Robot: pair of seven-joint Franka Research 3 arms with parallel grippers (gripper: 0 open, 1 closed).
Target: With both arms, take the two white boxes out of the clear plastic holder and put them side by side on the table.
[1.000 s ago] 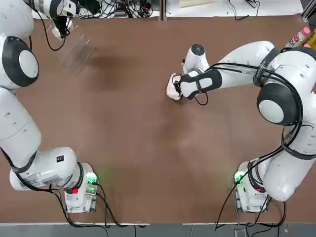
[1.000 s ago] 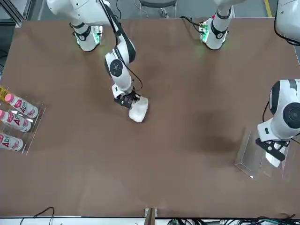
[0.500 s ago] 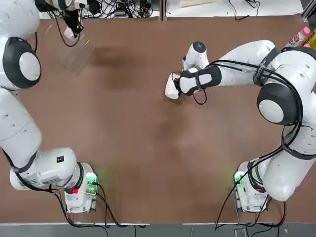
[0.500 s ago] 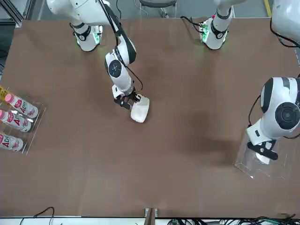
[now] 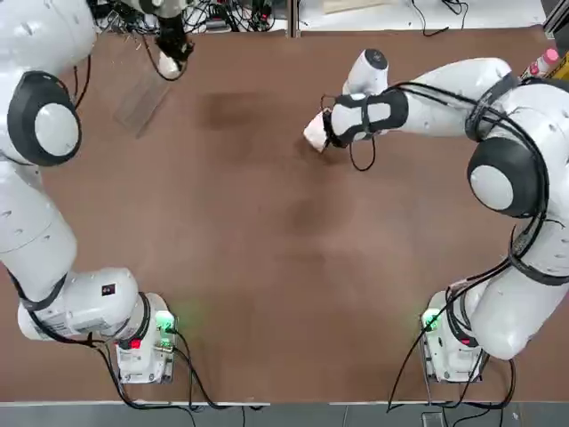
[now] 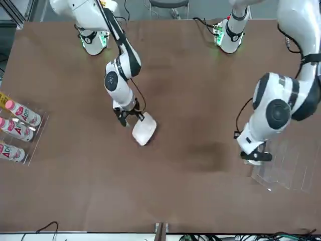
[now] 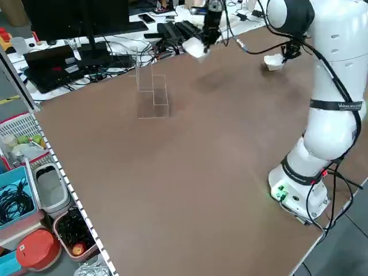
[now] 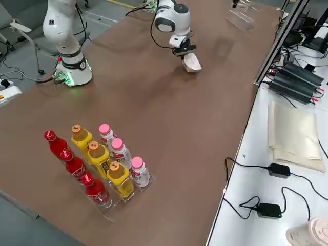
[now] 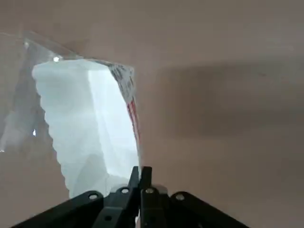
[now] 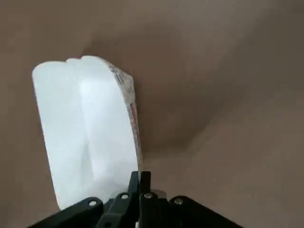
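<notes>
My left gripper (image 5: 169, 55) is shut on one white box (image 5: 166, 65) and holds it in the air at the table's far left, just beside the clear plastic holder (image 5: 140, 96). In the left wrist view that white box (image 9: 88, 123) hangs from the shut fingers, with the holder's edge (image 9: 28, 42) behind it. My right gripper (image 5: 327, 133) is shut on the other white box (image 5: 314, 133), tilted over the far middle of the brown table (image 5: 267, 267). The front view shows this white box (image 6: 144, 132) under the right gripper (image 6: 125, 118). The holder (image 7: 153, 92) stands without a box in it.
A clear rack of pink-capped bottles (image 6: 15, 131) sits at the table's right side; the right side view shows red and yellow bottles (image 8: 97, 169) in it too. Cables and power bricks (image 5: 213, 13) lie beyond the far edge.
My left gripper lifted its box out of the holder and carried it rightward. My right gripper moved its box toward the far side, and the box looks raised.
</notes>
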